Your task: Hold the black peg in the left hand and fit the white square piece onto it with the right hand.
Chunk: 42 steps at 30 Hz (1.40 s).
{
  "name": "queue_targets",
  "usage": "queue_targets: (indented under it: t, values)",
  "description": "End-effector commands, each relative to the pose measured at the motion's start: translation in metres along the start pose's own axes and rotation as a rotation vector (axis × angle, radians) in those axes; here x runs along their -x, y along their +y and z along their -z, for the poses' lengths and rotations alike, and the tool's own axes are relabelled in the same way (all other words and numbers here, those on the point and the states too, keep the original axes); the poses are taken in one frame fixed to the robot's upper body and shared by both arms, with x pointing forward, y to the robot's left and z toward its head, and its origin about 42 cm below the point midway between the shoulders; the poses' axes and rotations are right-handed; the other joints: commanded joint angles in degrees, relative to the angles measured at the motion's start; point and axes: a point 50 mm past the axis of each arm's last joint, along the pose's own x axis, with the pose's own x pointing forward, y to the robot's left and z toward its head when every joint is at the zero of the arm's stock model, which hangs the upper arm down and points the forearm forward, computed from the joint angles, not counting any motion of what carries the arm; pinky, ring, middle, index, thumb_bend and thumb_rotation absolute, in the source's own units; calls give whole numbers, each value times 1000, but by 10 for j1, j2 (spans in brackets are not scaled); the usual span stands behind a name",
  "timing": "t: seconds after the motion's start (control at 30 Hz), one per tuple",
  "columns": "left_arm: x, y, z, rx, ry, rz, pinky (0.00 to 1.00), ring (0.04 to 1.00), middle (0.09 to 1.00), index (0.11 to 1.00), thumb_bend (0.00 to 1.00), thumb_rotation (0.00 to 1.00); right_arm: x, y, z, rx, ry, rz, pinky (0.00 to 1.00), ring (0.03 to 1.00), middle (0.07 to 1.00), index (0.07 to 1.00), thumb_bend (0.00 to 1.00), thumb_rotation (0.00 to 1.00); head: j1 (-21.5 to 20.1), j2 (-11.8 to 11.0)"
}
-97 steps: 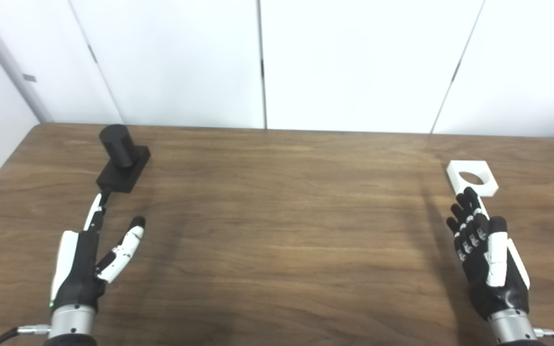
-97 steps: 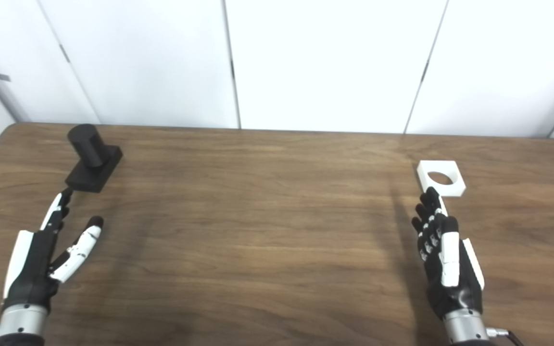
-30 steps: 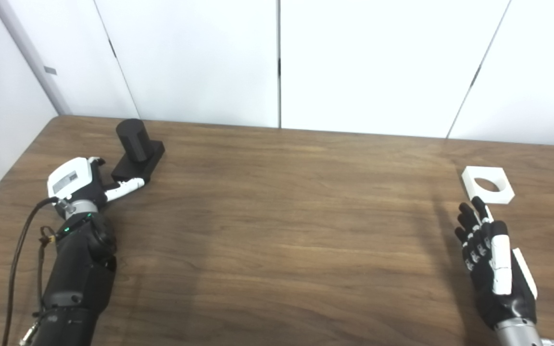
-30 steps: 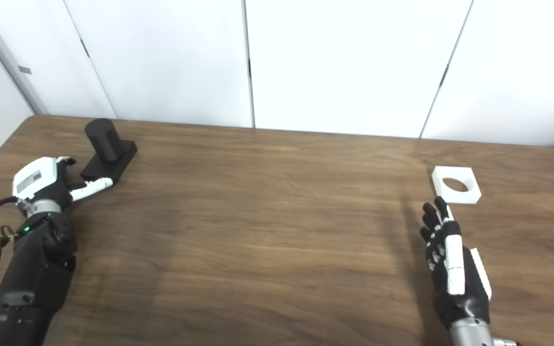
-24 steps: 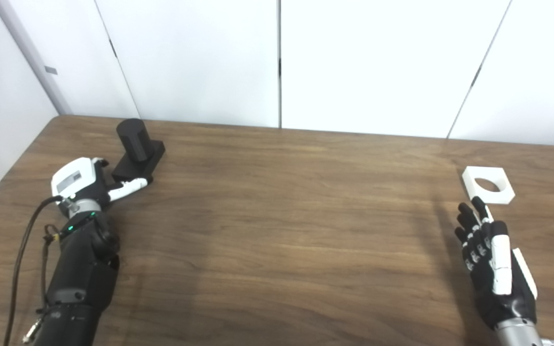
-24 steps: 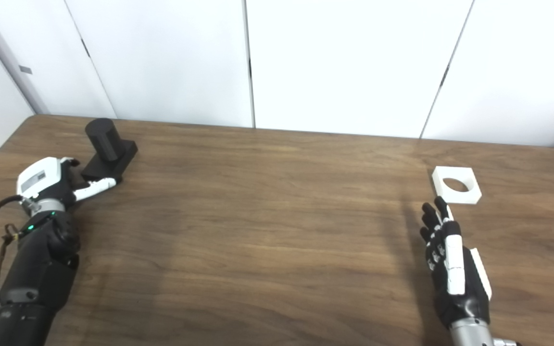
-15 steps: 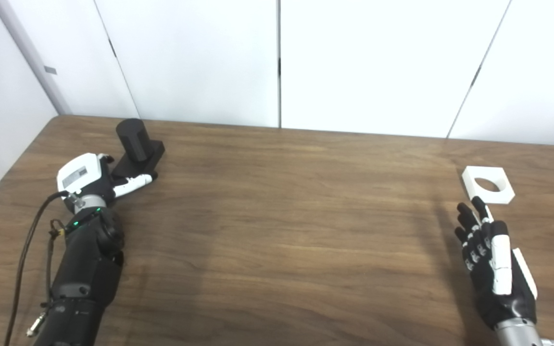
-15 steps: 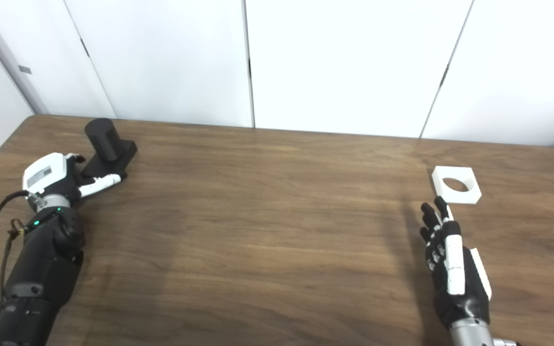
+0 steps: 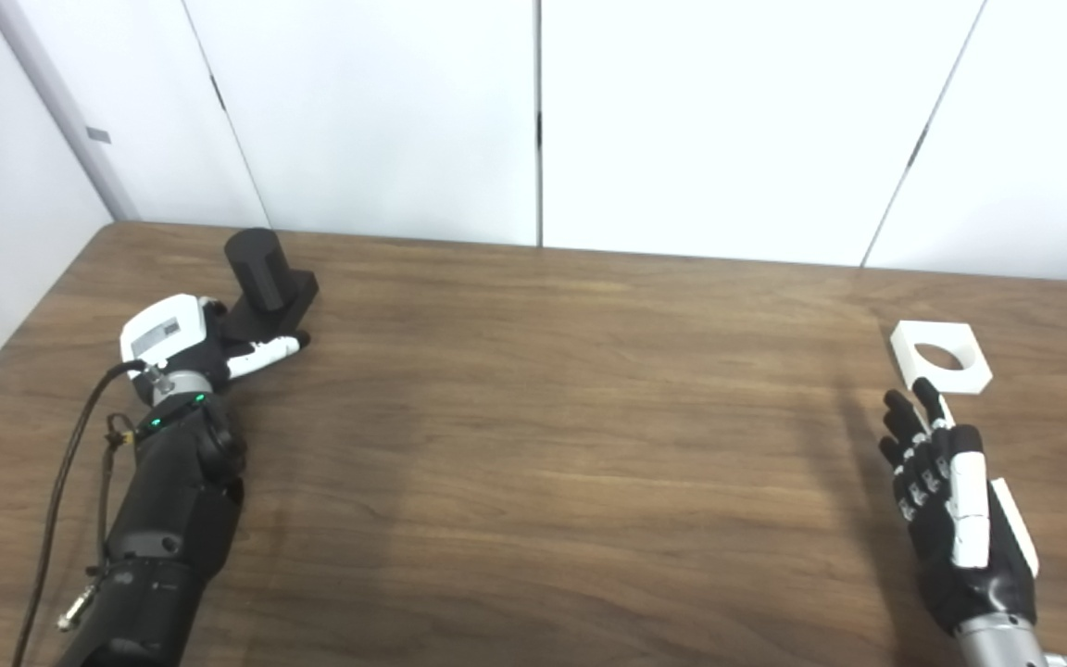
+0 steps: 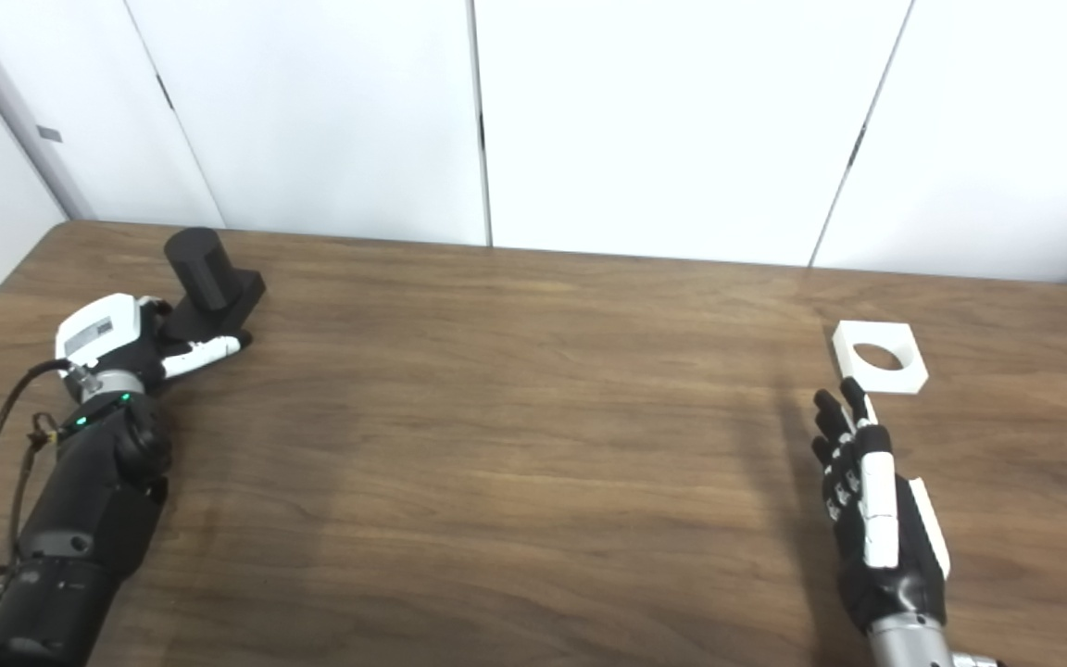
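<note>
The black peg (image 9: 257, 270), a short cylinder on an oblong black base (image 9: 276, 311), stands on the table at the far left. My left hand (image 9: 183, 341) is at the near-left side of that base, its thumb (image 9: 263, 351) lying along the base's front edge; it is open and not holding the peg. The white square piece (image 9: 940, 356), with a round hole, lies flat at the far right. My right hand (image 9: 946, 491) rests open on the table just short of it, fingertips (image 9: 913, 404) close to its near edge.
The brown wooden table (image 9: 552, 445) stretches between the two hands. White wall panels (image 9: 533, 120) rise behind its far edge. A cable (image 9: 61, 482) hangs beside my left forearm.
My left hand has slid forward and to the right, up against the peg's base, with the thumb now along its front edge. The right hand and the white piece have stayed put.
</note>
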Motion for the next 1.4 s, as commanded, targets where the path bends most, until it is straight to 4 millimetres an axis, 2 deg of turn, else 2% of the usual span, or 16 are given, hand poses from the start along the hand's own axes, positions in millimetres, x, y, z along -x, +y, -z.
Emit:
queue_targets:
  t: [0.0,0.13,0.2,0.43,0.6,0.83,0.93,1.13,1.37]
  values:
    - [-11,25,-12,5,-2,-47,917,924,915,871,866,772,26,0,6,-13,19,17,1000,989,953,1000,477,1000,1,0]
    - [-11,25,-12,20,16,-37,898,926,923,870,823,700,25,0,6,-34,21,16,1000,999,962,1000,502,1000,2,0]
    - [-10,24,-11,13,17,-36,876,912,908,853,818,699,25,0,6,-41,24,17,1000,1000,965,1000,502,1000,4,-1]
    - [-8,22,-13,-15,22,-43,846,907,905,823,773,626,27,-3,6,-30,25,14,1000,1000,970,1000,517,1000,35,-11]
    - [-7,21,-16,-19,23,-39,822,878,881,801,760,643,25,-8,9,-34,14,-5,1000,1000,979,1000,520,1000,53,-21]
    - [-5,17,-18,-13,19,-53,830,884,874,759,739,602,25,-9,9,-20,17,-3,1000,1000,975,1000,536,1000,67,-34]
    - [-4,17,-18,-17,18,-59,814,872,851,716,707,539,25,-9,9,-19,17,-3,1000,1000,978,1000,541,1000,69,-39]
    - [-3,16,-17,-1,15,-82,792,856,831,667,704,470,25,-8,8,-14,14,-2,1000,1000,974,1000,543,1000,69,-44]
    - [1,17,-16,34,-1,-105,779,837,798,603,662,303,26,-7,7,-14,10,-6,1000,1000,976,1000,520,1000,64,-43]
